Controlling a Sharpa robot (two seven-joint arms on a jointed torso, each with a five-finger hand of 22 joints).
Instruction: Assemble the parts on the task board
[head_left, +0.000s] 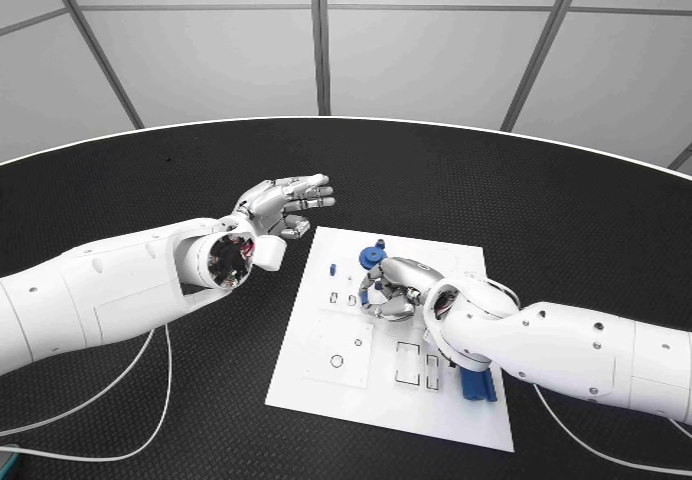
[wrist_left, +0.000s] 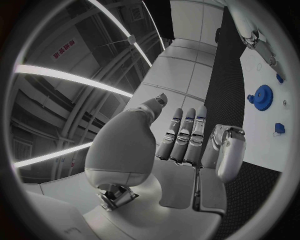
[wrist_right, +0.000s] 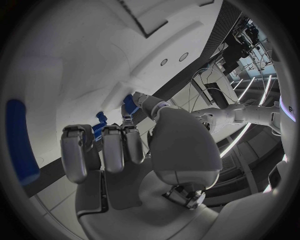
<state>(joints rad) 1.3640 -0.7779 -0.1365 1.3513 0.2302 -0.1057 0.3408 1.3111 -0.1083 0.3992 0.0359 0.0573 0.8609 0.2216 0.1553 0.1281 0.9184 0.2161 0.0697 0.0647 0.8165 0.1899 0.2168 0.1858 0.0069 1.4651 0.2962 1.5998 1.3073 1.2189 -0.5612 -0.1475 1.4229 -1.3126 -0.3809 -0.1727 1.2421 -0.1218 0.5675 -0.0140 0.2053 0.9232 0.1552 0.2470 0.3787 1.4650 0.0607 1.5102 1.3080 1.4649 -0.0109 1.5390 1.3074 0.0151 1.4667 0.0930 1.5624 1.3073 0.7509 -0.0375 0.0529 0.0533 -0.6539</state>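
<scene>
The white task board (head_left: 378, 385) lies mid-table. My right hand (head_left: 397, 290) is low over its upper part, fingers curled down around a small blue part (wrist_right: 99, 125) at the fingertips (wrist_right: 119, 142). A blue gear (head_left: 372, 256) stands on the board just beyond that hand. It is also in the left wrist view, where the blue gear (wrist_left: 262, 95) sits on the board (wrist_left: 265, 135). My left hand (head_left: 284, 205) hovers off the board's far left corner, fingers apart and empty, as its palm (wrist_left: 181, 150) shows.
Long blue parts (head_left: 476, 382) lie at the board's near right edge, beside my right forearm. A small blue piece (head_left: 330, 268) sits near the board's left edge. Several empty slots (head_left: 410, 362) mark the board's middle. White cables (head_left: 137, 400) trail over the table at the near left.
</scene>
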